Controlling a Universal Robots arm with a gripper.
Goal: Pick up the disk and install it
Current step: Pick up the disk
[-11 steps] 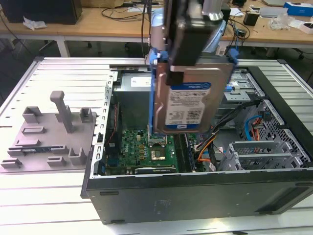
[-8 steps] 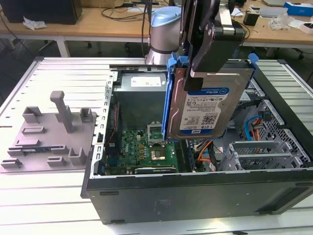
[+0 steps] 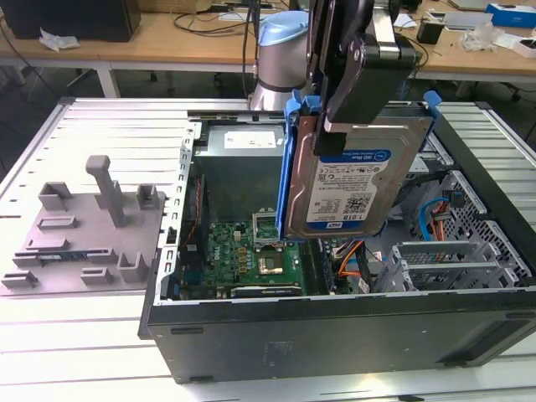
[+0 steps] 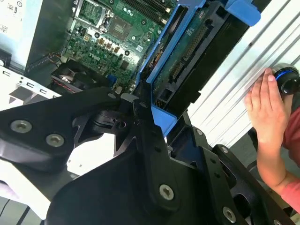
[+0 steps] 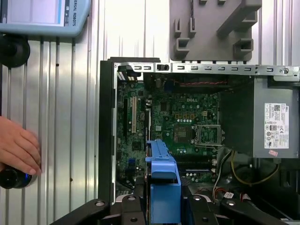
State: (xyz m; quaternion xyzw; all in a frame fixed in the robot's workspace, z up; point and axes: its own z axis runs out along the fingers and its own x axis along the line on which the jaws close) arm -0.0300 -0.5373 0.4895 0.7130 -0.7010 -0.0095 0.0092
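In the upper center of the exterior view, the disk (image 3: pixel 347 184) hangs upright over the open case (image 3: pixel 335 335), its top edge clamped in the gripper (image 3: pixel 356 126). In the second wrist view a hand (image 4: pixel 265 110) rests on the table (image 4: pixel 234 79).

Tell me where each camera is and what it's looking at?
Exterior view: off the arm, looking down at the open computer case; the gripper holds the disk above it.
First wrist view: on the arm, facing down into the case at the motherboard; gripper links show.
Second wrist view: on the arm, looking along the gripper's black links past the disk.
Both wrist views share a person's hand.
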